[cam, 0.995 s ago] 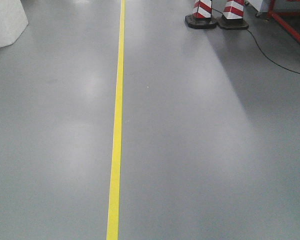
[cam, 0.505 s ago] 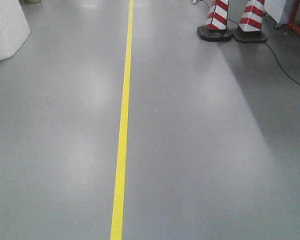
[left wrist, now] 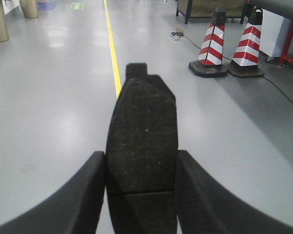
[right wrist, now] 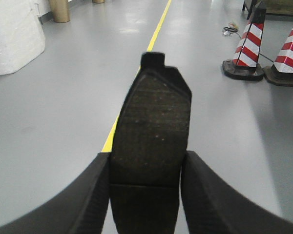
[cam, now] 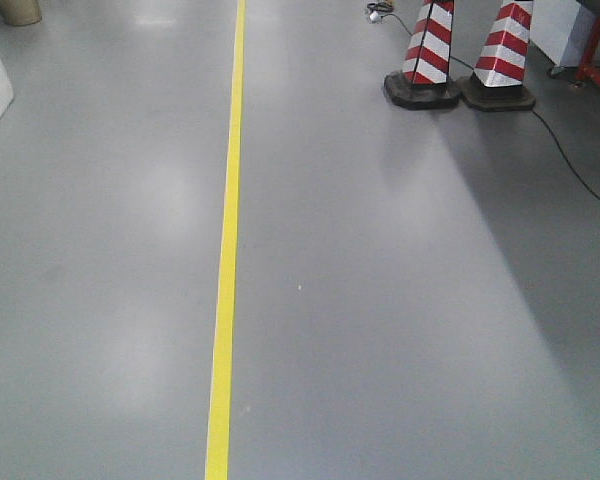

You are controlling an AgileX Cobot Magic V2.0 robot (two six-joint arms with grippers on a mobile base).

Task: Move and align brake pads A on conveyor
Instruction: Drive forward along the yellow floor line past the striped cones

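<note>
- Left gripper (left wrist: 141, 195), seen from its own wrist camera, was clenched on a flat dark-grey arc-shaped brake pad (left wrist: 142, 131); its black curved fingers (left wrist: 85, 195) pressed against the pad's two long edges, and the thin groove crossed the pad between them
- Right gripper (right wrist: 145, 195) likewise grasped a second dark-grey curved brake pad (right wrist: 154, 117), rough face toward the camera, a small tab at its far end and the groove low down between the fingers
- Both pads were held in the air over a smooth, glossy grey floor (cam: 400, 330), resting on nothing
- Wide dark charcoal conveyor did not show in any view, so where it stood relative to the arms could not be told
- Front camera showed mostly floor: a yellow painted line (cam: 225, 270) running away from the robot, two red-and-white striped traffic cones (cam: 427, 60) on black bases to the right of it, and a thin black cable (cam: 570, 165) trailing past them
- As a judgement, the task was at its carrying stage: two pads were picked up, neither was set down
- Remaining pads were out of sight, so whether they already lay on the belt could not be said
- What seemed left: reaching the conveyor, laying both pads on it, and lining them up
</note>
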